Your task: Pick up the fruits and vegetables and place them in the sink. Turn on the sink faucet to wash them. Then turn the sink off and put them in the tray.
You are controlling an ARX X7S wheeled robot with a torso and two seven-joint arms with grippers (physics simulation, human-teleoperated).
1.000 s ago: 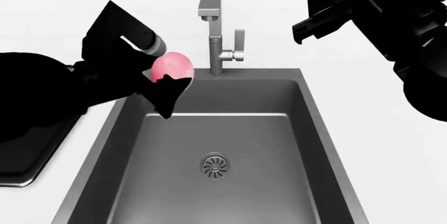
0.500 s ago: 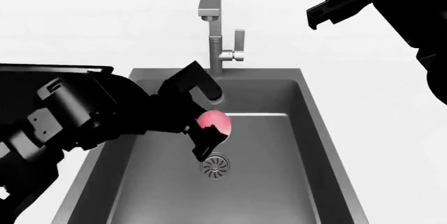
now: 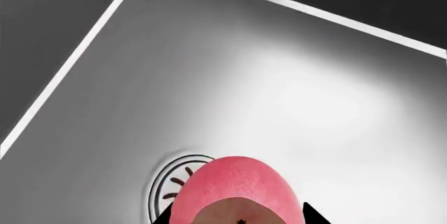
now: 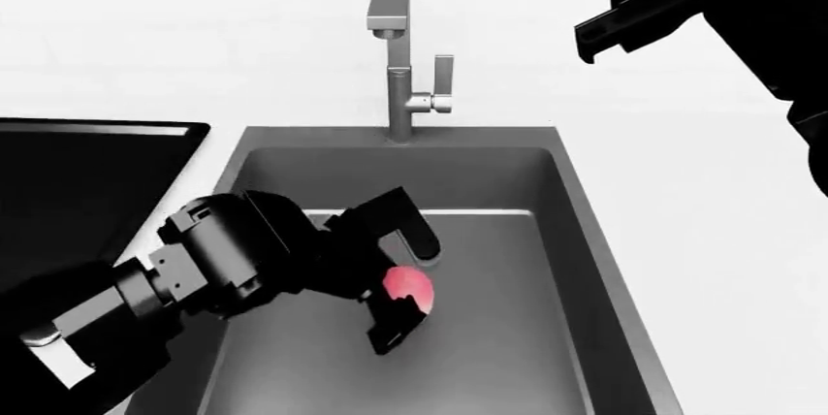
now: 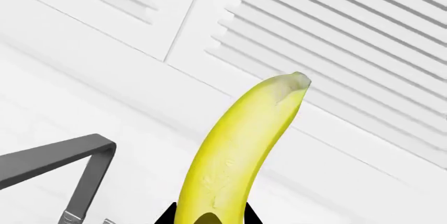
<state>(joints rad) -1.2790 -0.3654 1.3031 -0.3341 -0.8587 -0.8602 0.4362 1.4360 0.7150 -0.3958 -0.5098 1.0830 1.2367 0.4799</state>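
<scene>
Left gripper point(image 4: 403, 291): I have it clamped on the peach point(image 4: 409, 288), low centre frame, inside the sink point(image 4: 569, 240), drain directly under.
Right gripper point(image 4: 643, 10): upper right, clamped on the banana point(image 5: 234, 150), long axis pointing away from the gripper, off the basin.
Faucet point(image 4: 392, 42): top centre.
Writing: none readable.

1. We see our left gripper point(image 4: 403, 279) and peach point(image 4: 407, 288) filling the sink's point(image 4: 569, 240) middle; bare floor lies open on every side but the left, where our arm reaches in.
2. The faucet point(image 4: 395, 47) stands behind, clear of our right gripper point(image 4: 608, 32).
</scene>
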